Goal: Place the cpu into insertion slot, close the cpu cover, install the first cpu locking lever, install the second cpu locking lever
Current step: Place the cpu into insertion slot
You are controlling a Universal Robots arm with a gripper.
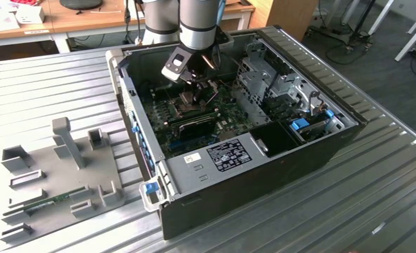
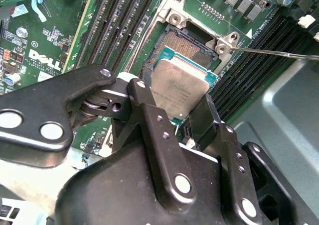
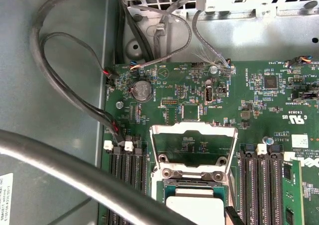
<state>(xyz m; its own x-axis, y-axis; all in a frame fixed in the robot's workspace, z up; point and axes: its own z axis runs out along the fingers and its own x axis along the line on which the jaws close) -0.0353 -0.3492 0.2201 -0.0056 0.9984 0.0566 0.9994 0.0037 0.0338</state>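
Gripping the cpu [image 2: 182,83] at its near edge, your gripper [image 2: 173,103] had its fingers [image 2: 149,120] narrowed onto it, over the slot [image 2: 187,43], whose far part showed bare. Memory slots [image 2: 124,21] flanked it closely on both sides. Beyond, the cover [image 3: 199,129] stood raised. Farther, the case [image 1: 264,200] carried a printed label [image 1: 229,154], left unread.

A ribbed metal table [image 1: 39,89] carries an open computer case [image 1: 264,184] and a grey fixture plate [image 1: 53,179].

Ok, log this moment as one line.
end effector: shut on cpu | cpu: over insertion slot, not seated | cpu cover: open
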